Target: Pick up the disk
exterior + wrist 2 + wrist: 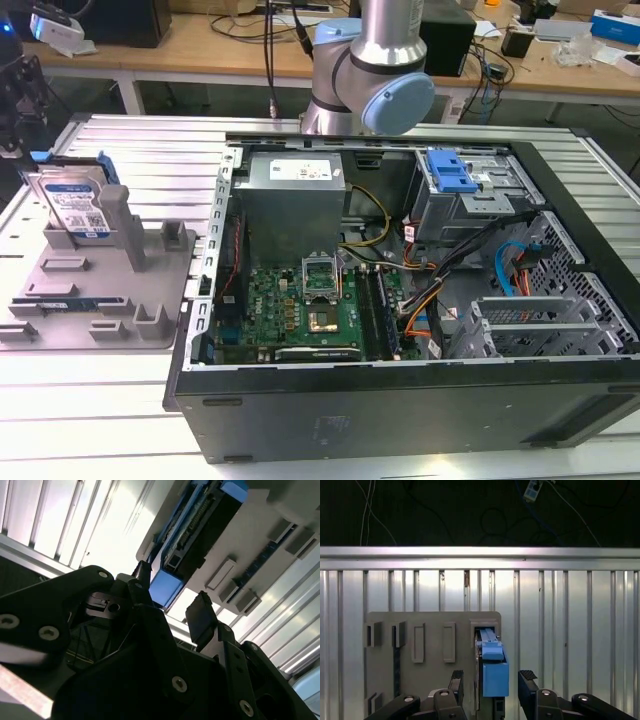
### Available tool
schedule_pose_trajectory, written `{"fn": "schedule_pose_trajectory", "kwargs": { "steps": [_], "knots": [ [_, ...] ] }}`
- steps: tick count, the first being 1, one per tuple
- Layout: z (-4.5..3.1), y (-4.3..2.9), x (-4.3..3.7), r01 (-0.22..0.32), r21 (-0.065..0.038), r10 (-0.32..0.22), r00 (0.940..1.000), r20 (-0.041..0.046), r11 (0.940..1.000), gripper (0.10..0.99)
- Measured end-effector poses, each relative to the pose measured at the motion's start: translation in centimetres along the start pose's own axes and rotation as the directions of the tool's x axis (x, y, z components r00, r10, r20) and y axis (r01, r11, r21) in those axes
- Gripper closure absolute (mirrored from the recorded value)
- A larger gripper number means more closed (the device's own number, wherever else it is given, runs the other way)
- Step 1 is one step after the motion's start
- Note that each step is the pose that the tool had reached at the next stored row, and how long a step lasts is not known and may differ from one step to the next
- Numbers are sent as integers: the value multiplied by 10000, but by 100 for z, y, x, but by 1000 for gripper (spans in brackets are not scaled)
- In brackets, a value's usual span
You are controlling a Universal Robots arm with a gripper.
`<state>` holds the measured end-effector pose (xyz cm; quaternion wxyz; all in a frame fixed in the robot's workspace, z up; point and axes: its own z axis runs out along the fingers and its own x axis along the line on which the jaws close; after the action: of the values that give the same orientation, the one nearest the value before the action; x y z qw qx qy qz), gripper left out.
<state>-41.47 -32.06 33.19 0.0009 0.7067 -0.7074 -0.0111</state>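
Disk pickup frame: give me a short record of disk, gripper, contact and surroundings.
disk: standing on edge in the grey fixture, at the exterior view's left
gripper: open, a finger to each side of the disk in the first wrist view
contact: none seen; disk not lifted
nearby: open computer case beside the fixture

Silver arm (385,35) with pale-blue joint caps (398,102) — black pincer (492,679), silver screws (542,693).

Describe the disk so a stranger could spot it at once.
Find the open computer case; to the exterior view's left of it lies a grey fixture. The disk stands on edge at its far end: silver, white-and-blue label, blue frame, unlike the plain grey posts beside it.
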Motion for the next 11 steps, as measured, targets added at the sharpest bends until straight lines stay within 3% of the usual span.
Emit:
{"fn": "schedule_pose_trajectory", "kwargs": {
  "steps": [11],
  "knots": [
    [79, 4, 1, 0, 0, 0, 10000, -3, 10000, 529]
  ]
}}
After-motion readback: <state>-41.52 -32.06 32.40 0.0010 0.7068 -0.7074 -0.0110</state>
